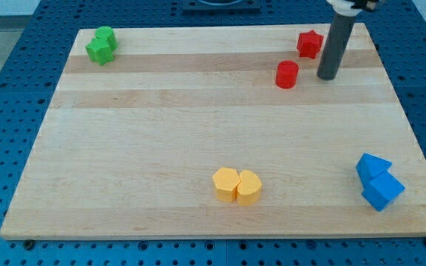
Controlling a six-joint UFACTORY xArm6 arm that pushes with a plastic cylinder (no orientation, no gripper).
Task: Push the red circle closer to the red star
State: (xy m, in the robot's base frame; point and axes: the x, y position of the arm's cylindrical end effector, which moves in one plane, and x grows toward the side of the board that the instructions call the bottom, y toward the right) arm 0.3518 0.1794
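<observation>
The red circle (287,74) stands on the wooden board near the view's top right. The red star (310,43) lies just above and to the right of it, a small gap between them. My tip (326,76) rests on the board to the right of the red circle, about a block's width away, and below the red star. It touches neither block.
A green block pair (101,46) sits at the view's top left. Two yellow blocks (237,185) lie side by side at the bottom middle. Two blue blocks (378,182) sit at the bottom right near the board's edge (413,148).
</observation>
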